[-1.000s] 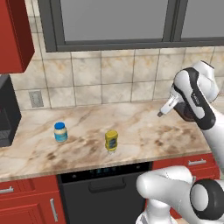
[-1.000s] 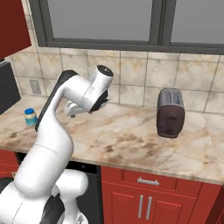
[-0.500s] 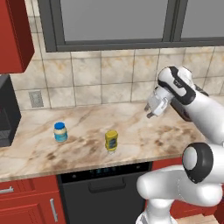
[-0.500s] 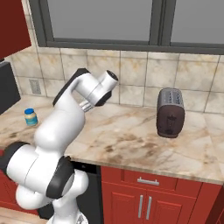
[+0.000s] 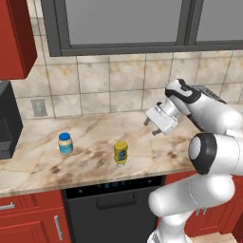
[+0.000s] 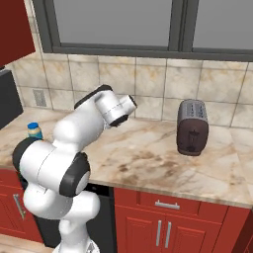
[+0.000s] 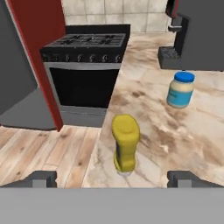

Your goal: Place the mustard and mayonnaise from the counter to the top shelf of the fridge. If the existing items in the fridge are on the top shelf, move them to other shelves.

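Note:
The mustard is a yellow squeeze bottle standing cap-down near the front edge of the marbled counter. To its left stands the mayonnaise, a blue-lidded jar. My gripper hangs open above the counter, up and to the right of the mustard, with nothing in it. In the hand view the mustard stands just ahead of my gripper, with the mayonnaise farther off to the right. The fridge shows as a grey panel with a red edge at the left. Its inside, with the green vegetable and cucumber, is hidden.
A dark coffee machine stands at the counter's left end behind the mayonnaise. A toaster sits on the right part of the counter. A black stove stands between counter and fridge, over a wooden floor.
The arm has swung left over the counter, and the hand now points toward the two bottles. The bottles and the base have not moved.

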Controlling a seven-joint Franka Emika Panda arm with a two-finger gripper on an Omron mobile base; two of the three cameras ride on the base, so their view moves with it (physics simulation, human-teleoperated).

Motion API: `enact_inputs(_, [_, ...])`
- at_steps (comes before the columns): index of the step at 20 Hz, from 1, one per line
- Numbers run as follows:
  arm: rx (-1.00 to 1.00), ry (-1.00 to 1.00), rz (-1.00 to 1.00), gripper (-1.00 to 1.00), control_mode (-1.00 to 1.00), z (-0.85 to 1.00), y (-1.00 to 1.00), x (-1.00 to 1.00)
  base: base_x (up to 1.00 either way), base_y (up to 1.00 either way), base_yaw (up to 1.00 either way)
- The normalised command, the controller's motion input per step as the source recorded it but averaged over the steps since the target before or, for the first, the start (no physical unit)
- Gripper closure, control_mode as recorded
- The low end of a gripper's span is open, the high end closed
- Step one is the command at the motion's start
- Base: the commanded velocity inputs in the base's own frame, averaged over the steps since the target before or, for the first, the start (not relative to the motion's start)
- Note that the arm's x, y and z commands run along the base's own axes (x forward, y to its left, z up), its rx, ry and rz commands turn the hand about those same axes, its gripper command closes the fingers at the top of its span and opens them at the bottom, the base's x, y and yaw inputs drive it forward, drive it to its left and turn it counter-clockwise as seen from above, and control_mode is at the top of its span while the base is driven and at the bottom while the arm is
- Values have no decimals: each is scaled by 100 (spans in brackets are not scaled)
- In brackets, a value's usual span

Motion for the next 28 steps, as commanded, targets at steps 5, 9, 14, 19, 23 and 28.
enact_inputs(5, [24, -3, 13, -100, -100, -44, 41, 8, 0, 0, 0])
enact_inputs(9, [14, 0, 3, -100, -100, -30, 38, 17, 0, 0, 0])
enact_inputs(14, [2, 0, 3, -100, -100, -26, 38, 2, 0, 0, 0])
enact_inputs(19, [0, 0, 1, -100, -100, -21, 26, 0, 0, 0, 0])
enact_inputs(23, [0, 0, 0, -100, -100, -15, 13, 0, 0, 0, 0])
enact_inputs(28, [0, 0, 1, -100, -100, -15, 7, 0, 0, 0, 0])
